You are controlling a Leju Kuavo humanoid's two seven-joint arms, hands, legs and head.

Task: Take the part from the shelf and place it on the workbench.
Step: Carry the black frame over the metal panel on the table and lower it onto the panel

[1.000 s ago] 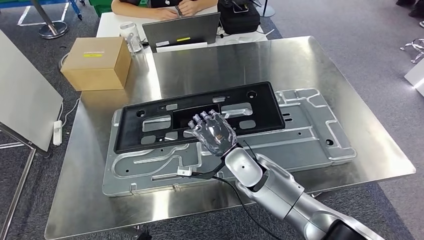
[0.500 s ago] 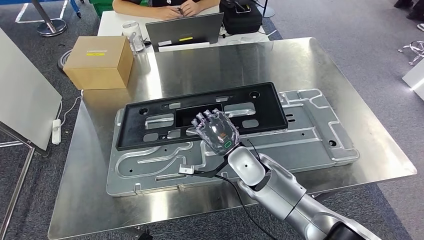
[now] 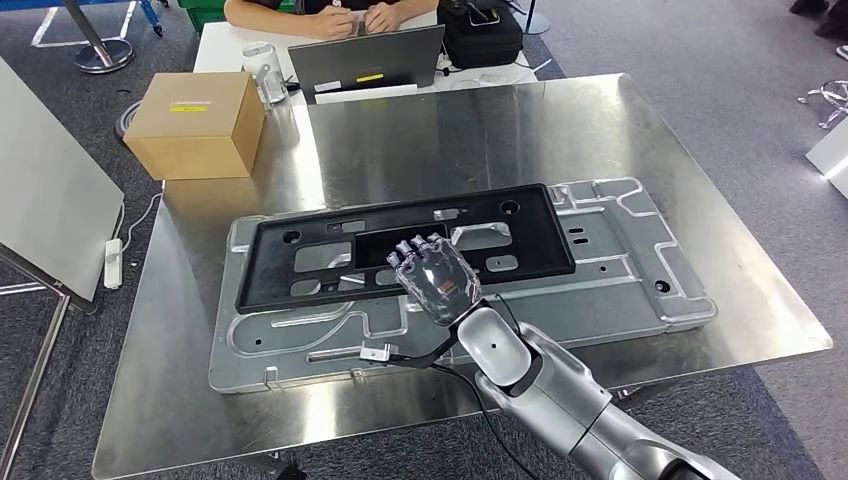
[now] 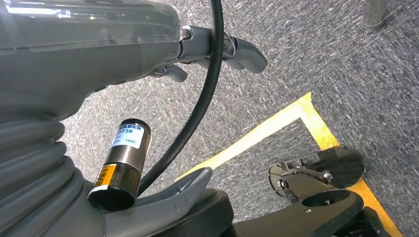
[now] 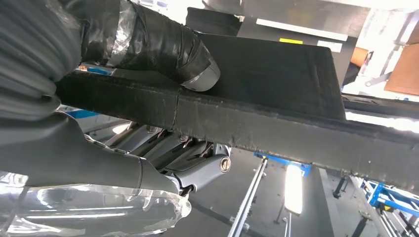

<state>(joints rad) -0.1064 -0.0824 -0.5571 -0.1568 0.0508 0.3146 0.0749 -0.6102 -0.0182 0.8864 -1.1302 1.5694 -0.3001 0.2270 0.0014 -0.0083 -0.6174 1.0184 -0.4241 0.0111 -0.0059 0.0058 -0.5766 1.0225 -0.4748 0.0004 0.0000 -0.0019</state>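
Cardboard box [image 3: 197,122] sits at the far left corner of the steel workbench [image 3: 480,130], the leftmost item on it from the head view. Just beside it, further back, stands a clear jar [image 3: 261,68] on a white desk, where a person's hands [image 3: 356,17] rest behind an open laptop [image 3: 366,60].

Centre of the workbench: a large silver metal plate [image 3: 620,290] lies flat, and the black frame [image 3: 300,278], the part I am handling, lies across its far half, tilted slightly so its left end sits nearer me. My right hand [image 3: 436,277] grips the near edge of the black frame about midway along it. In the right wrist view the thumb [image 5: 163,44] presses on one face of the frame's edge [image 5: 276,123] while the fingers [image 5: 197,158] curl against the opposite face, so the hand is closed around it.

Right of the frame, the bare end of the metal plate extends toward the workbench's right edge.

My left hand [image 4: 217,47] hangs over grey carpet [image 4: 316,54] crossed by a yellow floor line [image 4: 296,116]; its fingers are curled in and it holds nothing.
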